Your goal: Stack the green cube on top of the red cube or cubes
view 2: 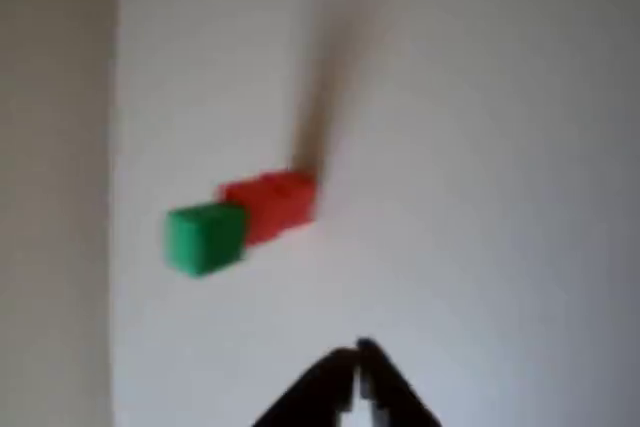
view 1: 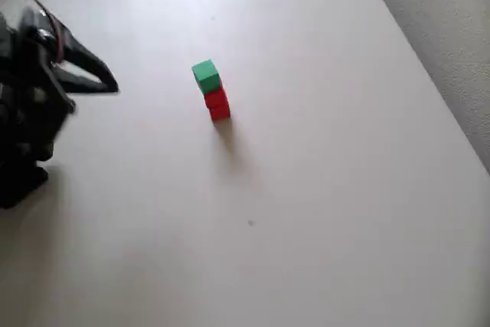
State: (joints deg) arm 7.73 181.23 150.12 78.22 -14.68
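The green cube (view 1: 205, 76) tops a small tower of two red cubes (view 1: 217, 104) near the middle of the white table (view 1: 321, 189). In the wrist view the tower looks tipped on its side, with the green cube (view 2: 205, 236) left of the red cubes (view 2: 272, 204). My black gripper (view 1: 112, 87) is well to the left of the tower, apart from it, with its fingers closed tip to tip and nothing between them. At the bottom of the wrist view, the gripper (view 2: 357, 359) points toward the tower.
The table's right edge runs diagonally down the overhead view, with grey floor (view 1: 452, 28) beyond it. The arm's dark body (view 1: 23, 120) fills the left side. In the wrist view the table edge (view 2: 115, 147) lies just past the tower.
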